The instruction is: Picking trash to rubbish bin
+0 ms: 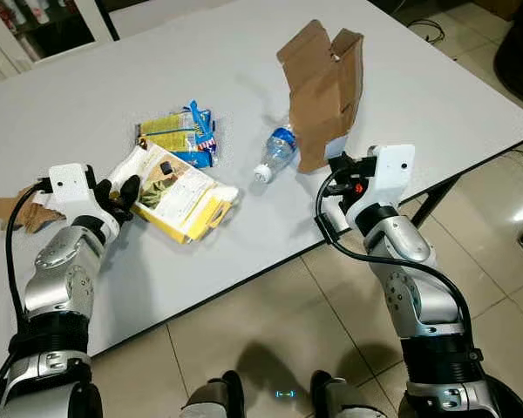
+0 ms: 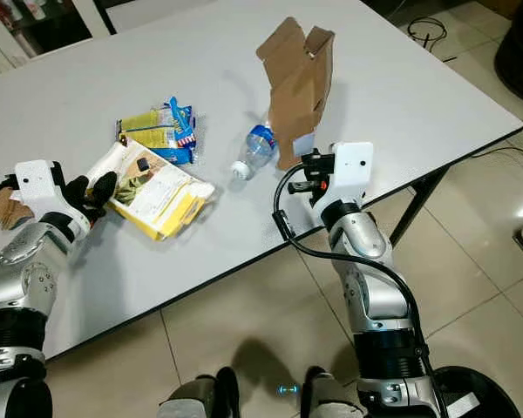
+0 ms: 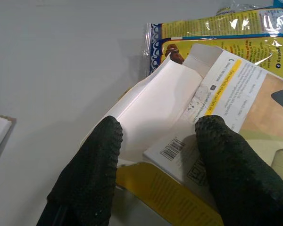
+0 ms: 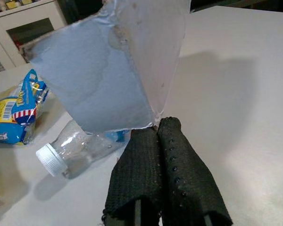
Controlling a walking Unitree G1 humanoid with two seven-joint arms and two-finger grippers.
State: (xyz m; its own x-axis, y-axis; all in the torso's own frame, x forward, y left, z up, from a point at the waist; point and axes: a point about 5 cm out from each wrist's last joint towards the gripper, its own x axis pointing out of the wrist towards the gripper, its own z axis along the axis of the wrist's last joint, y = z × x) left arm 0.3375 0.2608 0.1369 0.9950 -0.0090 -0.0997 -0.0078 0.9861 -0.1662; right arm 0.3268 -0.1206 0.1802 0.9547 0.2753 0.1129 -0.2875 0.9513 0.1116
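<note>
A: How far along was the clearing?

B: Barely begun. Everything lay on the table [image 1: 436,96], the bin only partly visible. The right gripper [image 4: 156,136] had its fingers pinched on the torn cardboard piece [image 1: 324,83], lifted upright.

A: And the rest?

B: The left gripper [image 3: 158,136], fingers wide, straddled the flattened carton [image 1: 179,193]; snack wrapper [image 1: 179,131] and plastic bottle [image 1: 275,157] lay untouched.

On the white table [image 1: 87,96]: one torn brown cardboard box [image 1: 322,87], one clear plastic bottle [image 1: 275,157] with a white cap, one yellow-and-blue snack wrapper [image 1: 179,132], one flattened white-and-yellow carton [image 1: 176,193], and one small brown cardboard scrap [image 1: 19,212] at the left edge. Five pieces of trash in all. Two grippers: left gripper [image 1: 119,193] and right gripper [image 4: 156,136]. Two black feet [image 1: 211,394] on the tiled floor [image 1: 288,305].
</note>
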